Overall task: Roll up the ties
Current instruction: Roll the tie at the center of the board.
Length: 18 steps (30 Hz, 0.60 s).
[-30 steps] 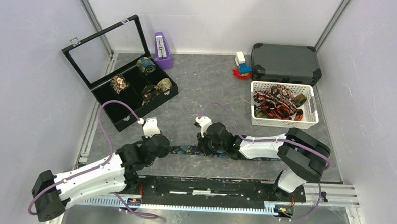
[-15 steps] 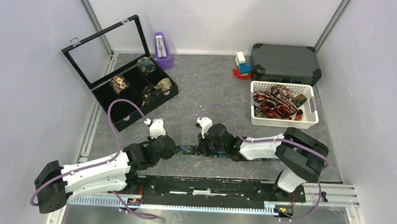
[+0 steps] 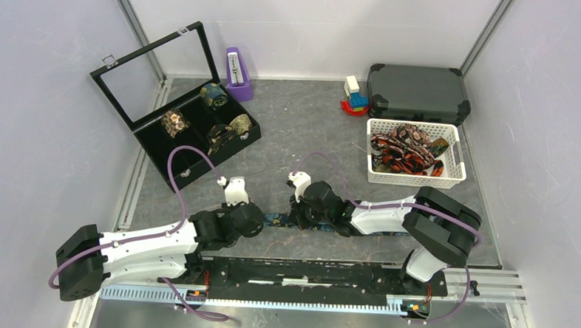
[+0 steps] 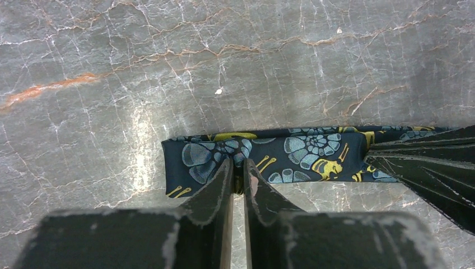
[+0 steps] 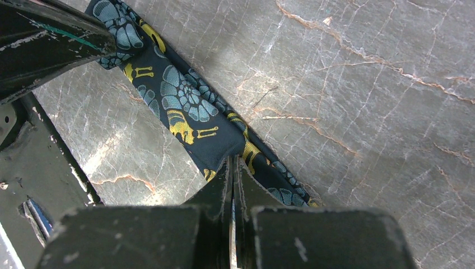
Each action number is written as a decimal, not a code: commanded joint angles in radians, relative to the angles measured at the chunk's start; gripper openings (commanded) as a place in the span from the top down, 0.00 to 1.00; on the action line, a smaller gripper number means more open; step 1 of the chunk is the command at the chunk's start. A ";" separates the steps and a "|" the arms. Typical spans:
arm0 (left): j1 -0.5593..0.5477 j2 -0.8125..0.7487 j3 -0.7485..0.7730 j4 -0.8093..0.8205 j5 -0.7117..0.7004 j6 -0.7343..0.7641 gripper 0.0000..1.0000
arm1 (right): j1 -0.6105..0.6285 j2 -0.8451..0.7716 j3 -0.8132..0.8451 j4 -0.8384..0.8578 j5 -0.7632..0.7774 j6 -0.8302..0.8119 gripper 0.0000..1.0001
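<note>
Navy tie [image 4: 291,152] is being pinched at its folded end between the almost-touching jaws of the left gripper [image 4: 238,168]. Its edge is also being nipped by the right gripper [image 5: 231,165], jaws pressed together, with the strip lying flat beyond both tips.

Smooth printed cloth tie [image 4: 291,154], faintly glossy marbled tabletop [image 4: 168,56]

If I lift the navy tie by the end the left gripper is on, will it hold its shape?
Probably floppy: the navy tie lies flat, doubled over at its end. It looks thin, so likely light; pushing would probably bunch it.
</note>
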State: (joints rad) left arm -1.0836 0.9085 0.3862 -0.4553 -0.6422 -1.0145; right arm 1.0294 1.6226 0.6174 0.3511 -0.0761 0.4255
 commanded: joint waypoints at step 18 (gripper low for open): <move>-0.011 -0.171 -0.095 0.075 -0.058 -0.135 0.73 | 0.029 -0.042 0.136 -0.017 -0.058 0.050 1.00</move>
State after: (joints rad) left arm -1.0893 0.7830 0.3275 -0.4206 -0.6537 -1.0714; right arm 1.0477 1.6112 0.6865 0.3073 -0.1089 0.4442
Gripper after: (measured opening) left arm 0.314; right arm 0.007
